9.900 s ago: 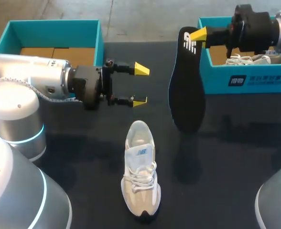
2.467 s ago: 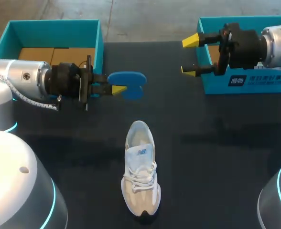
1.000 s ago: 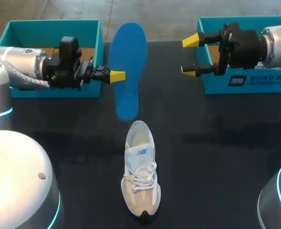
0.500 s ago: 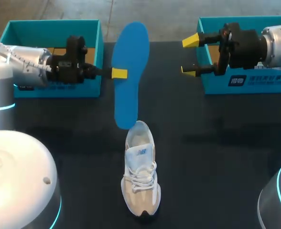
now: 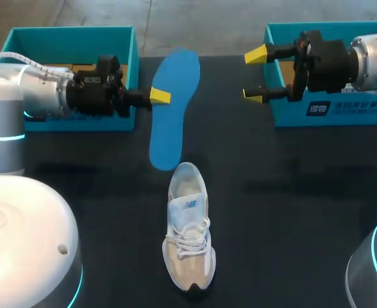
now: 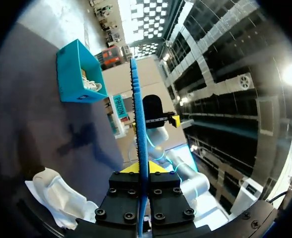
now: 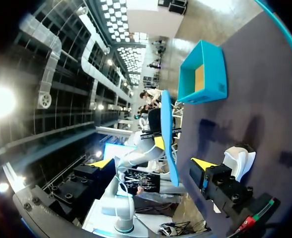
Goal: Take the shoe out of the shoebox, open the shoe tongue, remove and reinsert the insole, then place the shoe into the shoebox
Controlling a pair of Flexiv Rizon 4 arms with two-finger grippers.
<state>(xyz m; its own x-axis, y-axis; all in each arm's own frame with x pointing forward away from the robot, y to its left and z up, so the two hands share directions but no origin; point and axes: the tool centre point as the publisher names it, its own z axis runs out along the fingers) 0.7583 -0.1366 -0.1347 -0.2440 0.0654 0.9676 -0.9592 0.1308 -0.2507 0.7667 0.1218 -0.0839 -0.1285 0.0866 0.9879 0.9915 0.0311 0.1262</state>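
Between the left gripper's [image 5: 159, 96] pinched fingers the insole [image 5: 172, 119] is clamped by one long edge (blue face showing), its long axis crosswise to the fingers and its near end close by the heel of the shoe [image 5: 190, 231]. The shoe lies lengthwise below that gripper, toe toward the robot. The right gripper [image 5: 255, 75] hangs with fingers apart, well off to the side.

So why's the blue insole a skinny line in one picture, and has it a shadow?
Left wrist view: the left gripper holds the insole edge-on to the camera, so only its thin side shows; a faint dark patch lies on the table ahead. Head view: its flat face shows, with no clear shadow.
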